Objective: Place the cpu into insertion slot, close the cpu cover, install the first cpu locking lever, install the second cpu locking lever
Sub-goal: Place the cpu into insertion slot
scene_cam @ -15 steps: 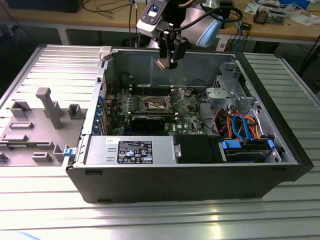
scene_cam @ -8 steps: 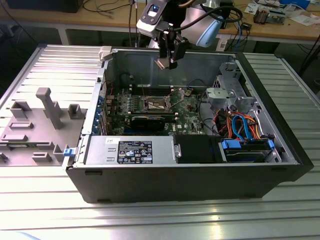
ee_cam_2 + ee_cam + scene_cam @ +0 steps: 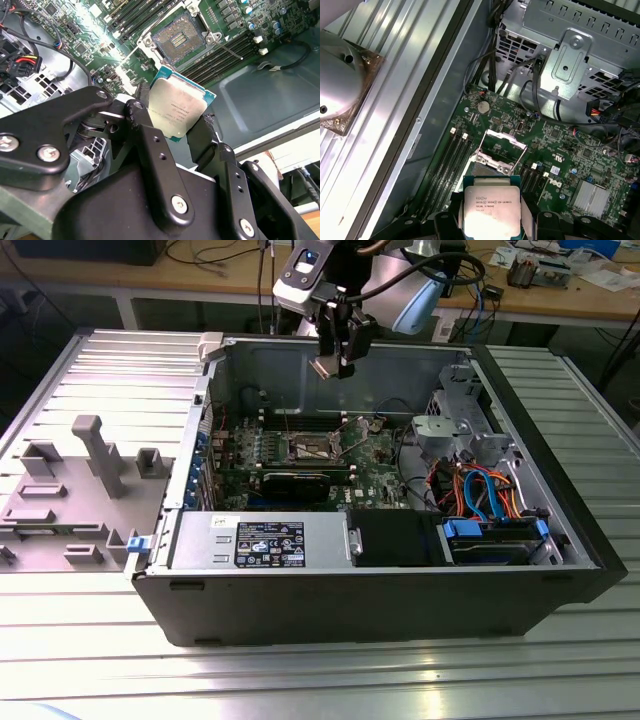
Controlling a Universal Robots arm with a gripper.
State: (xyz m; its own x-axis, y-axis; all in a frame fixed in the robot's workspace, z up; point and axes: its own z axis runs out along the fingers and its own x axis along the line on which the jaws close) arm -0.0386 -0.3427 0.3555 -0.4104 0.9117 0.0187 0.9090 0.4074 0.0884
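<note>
The jaws grasp the cpu (image 3: 180, 107) by two opposite edges, the right hold for a chip likely light, stiff and fragile underneath.

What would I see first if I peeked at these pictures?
First, the shiny square cpu pinched in the black gripper, held high over the open computer case. Then the insertion slot on the green circuit board below it, bare, with its dark centre showing.
</note>
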